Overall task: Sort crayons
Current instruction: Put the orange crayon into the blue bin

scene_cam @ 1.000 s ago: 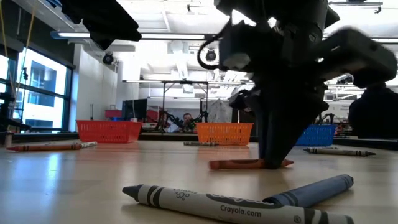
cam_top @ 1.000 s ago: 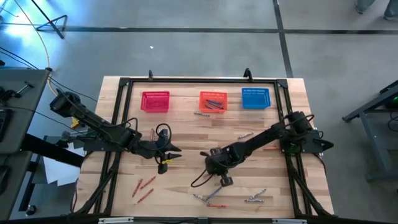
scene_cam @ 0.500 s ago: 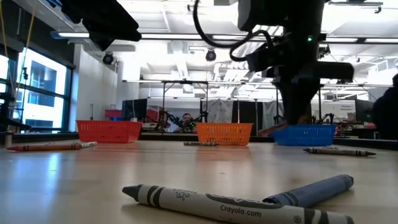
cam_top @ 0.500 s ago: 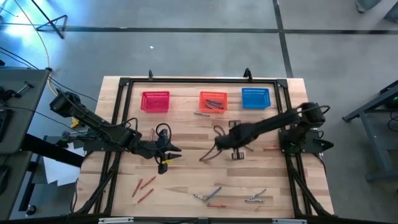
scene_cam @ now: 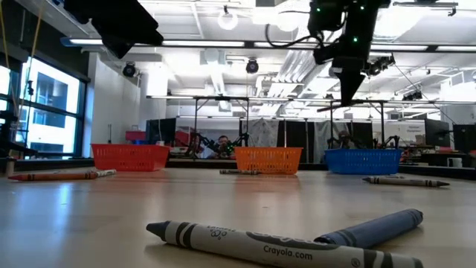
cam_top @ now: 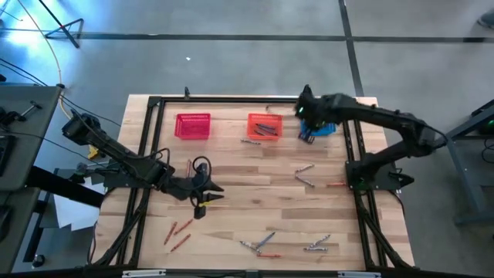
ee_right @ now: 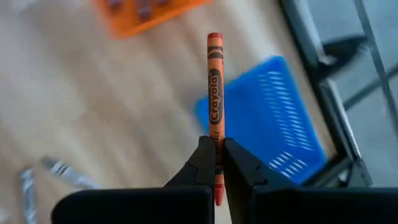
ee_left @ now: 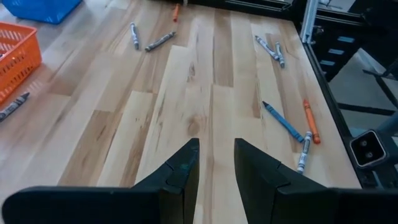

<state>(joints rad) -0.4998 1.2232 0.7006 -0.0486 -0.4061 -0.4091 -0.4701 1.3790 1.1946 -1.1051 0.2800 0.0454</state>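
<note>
Right end effector point(ee_right: 216, 163) is up over the far right of the surface point(cam_top: 255, 208), above the blue basket point(cam_top: 319, 122), fingers clamped together on a red-orange crayon point(ee_right: 215, 93). Crayon sticks out straight past the fingertips, label readable in the right wrist view, w/ the blue basket below it and the orange basket point(cam_top: 264, 126) off to one side.

Left end effector point(cam_top: 208, 194) hovers over the left-middle of the surface, fingers a bit apart, nothing between them.

Other crayons lie loose on the surface: a few red ones point(cam_top: 177, 232) near the front left, a grey/orange/blue bunch point(cam_top: 261, 245) at front centre, more grey ones point(cam_top: 317, 245) front right, a grey pair point(cam_top: 303, 173) right of centre, one grey point(cam_top: 252, 142) just in front of the orange basket. Orange basket has some crayons inside. Red basket point(cam_top: 193, 125) sits at the far left of the row.

Low view: a grey crayon point(scene_cam: 253, 243) and a bluish one point(scene_cam: 372, 227) touching, up close.
</note>
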